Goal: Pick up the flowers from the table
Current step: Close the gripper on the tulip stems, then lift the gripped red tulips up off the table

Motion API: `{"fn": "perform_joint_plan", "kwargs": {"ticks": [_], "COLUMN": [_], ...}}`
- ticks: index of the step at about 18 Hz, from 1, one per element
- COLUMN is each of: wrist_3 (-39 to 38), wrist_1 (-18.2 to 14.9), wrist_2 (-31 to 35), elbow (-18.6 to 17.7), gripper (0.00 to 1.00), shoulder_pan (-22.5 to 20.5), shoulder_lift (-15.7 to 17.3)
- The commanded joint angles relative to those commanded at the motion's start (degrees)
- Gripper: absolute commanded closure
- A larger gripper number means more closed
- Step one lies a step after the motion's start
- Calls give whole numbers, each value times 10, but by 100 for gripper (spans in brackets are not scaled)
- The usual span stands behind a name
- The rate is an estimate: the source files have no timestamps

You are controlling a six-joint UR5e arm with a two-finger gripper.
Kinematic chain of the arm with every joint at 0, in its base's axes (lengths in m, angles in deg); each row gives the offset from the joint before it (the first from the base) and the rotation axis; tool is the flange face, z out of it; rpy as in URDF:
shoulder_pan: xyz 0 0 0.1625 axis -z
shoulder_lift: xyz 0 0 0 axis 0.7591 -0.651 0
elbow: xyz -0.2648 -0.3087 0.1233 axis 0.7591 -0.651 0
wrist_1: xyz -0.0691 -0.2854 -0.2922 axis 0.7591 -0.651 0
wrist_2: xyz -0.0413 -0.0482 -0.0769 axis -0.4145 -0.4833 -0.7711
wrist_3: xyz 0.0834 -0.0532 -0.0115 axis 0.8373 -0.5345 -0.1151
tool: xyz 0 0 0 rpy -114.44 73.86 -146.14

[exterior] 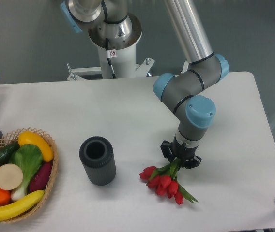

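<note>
We see the black two-finger gripper (180,155) of the silver-and-blue UR5e arm pointing straight down w/ its jaws closed on the stem end of the bunch of red tulips with green stems and leaves (165,181). The flowers lie just below the gripper in the picture, i.e. toward the near edge of the large white rounded-corner tabletop (128,111), right of centre. Long axis runs from the pinched stems down and slightly left to the red heads, which fan out near the tabletop surface; one leaf sticks out to the lower right. We can't tell whether the heads touch the tabletop or hang just clear. Our read: grasp is made, so what's left is a straight lift, and since the bunch is held at one end, the heads will likely droop. The dark grey ribbed cylindrical cup (97,160) stands well apart to the left, and the wicker basket of plastic fruit & veg (17,173) sits at the far left edge.
</note>
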Motion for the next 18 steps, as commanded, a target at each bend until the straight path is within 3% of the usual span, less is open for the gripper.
{"fn": "perform_joint_plan", "kwargs": {"ticks": [7, 12, 15, 18], "wrist_3": [3, -5, -23, -48], "wrist_1": [1, 2, 1, 1], "wrist_2": [-2, -5, -37, -110], "elbow": [3, 26, 41, 56], "gripper": [67, 66, 66, 66], "shoulder_pan": [-4, -5, -10, -25], "shoulder_lift": [57, 90, 115, 134]}}
